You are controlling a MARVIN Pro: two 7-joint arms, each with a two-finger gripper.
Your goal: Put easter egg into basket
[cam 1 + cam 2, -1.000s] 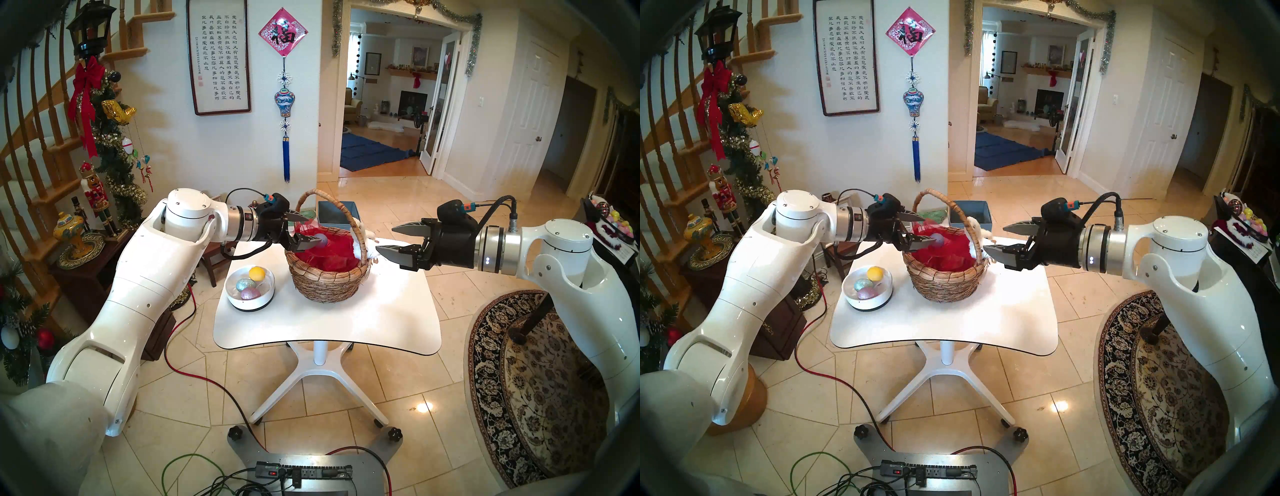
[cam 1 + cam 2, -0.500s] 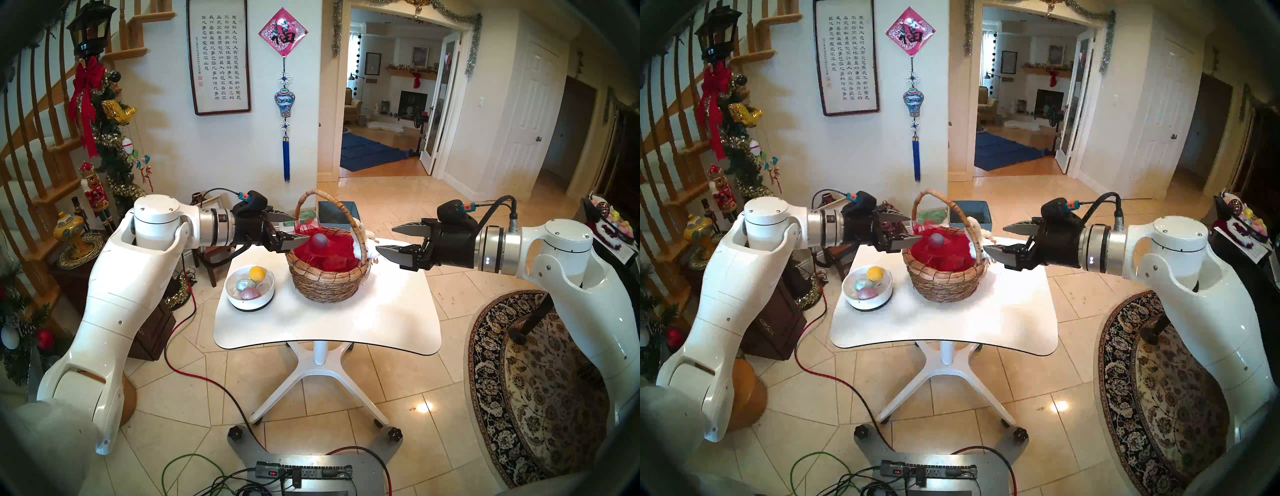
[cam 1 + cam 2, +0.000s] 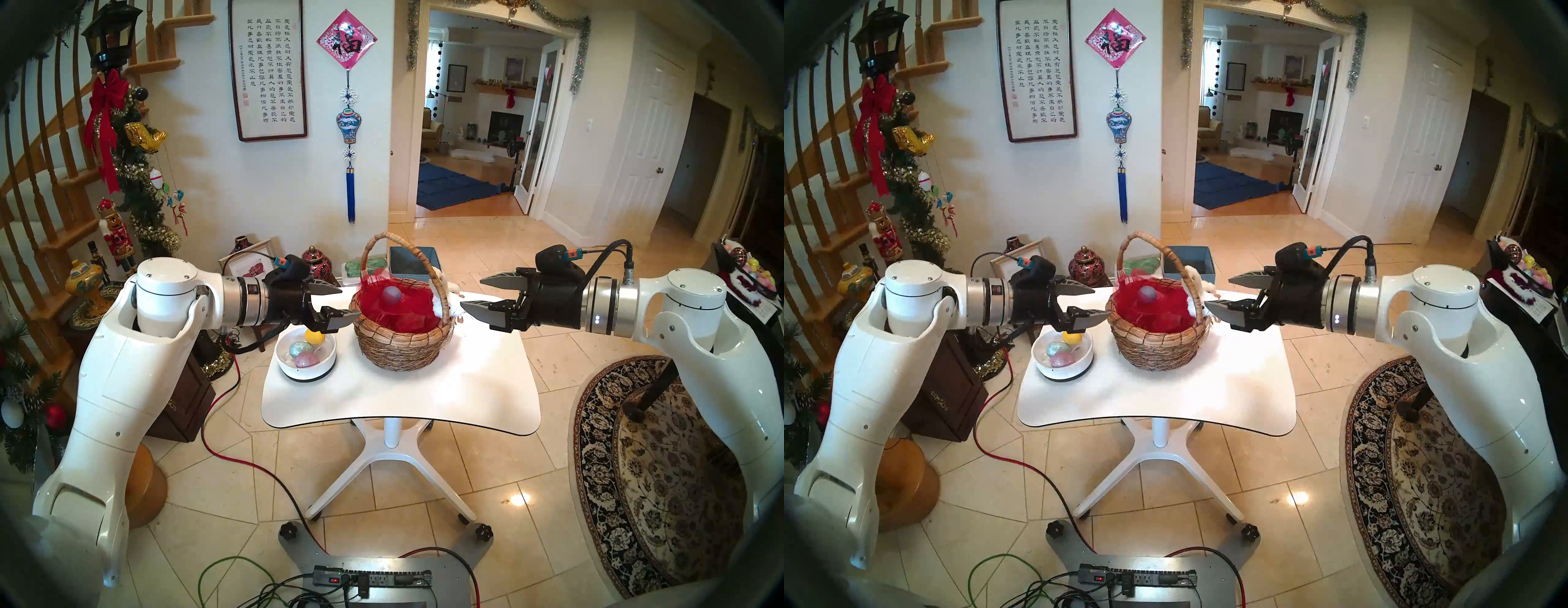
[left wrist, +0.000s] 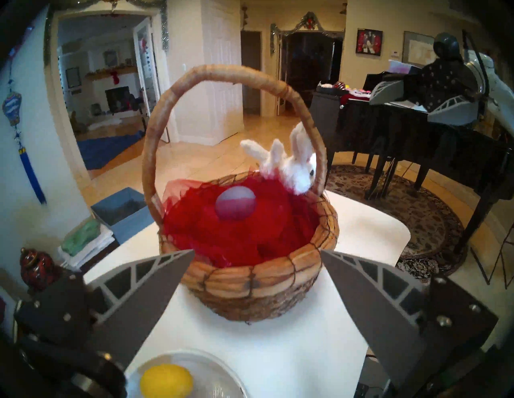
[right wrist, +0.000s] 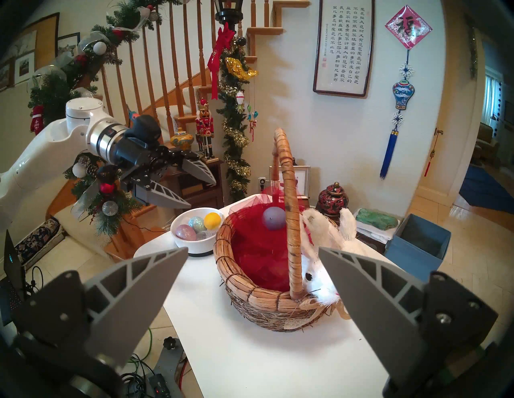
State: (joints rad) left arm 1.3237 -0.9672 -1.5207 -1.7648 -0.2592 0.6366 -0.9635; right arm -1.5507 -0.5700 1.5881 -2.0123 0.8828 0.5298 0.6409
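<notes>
In my head view the purple round egg [image 3: 391, 295] sits mid-frame in the woven wicker basket with red mesh [image 3: 401, 339], so my left gripper [image 3: 335, 305] hangs apart and empty, and in my right wrist view my right gripper [image 5: 251, 268] waits apart too, low in the frame.

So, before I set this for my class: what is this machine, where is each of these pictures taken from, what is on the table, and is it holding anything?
It is a robot with two white arms, each ending in a two-fingered gripper. Two nearly identical pictures come from cameras on its head; the other two from cameras on its wrists.

On the white table stand a wicker basket lined with red mesh, a purple egg lying in it, and a white bowl with more eggs.

The left gripper and the right gripper are both open and hold nothing.
</notes>
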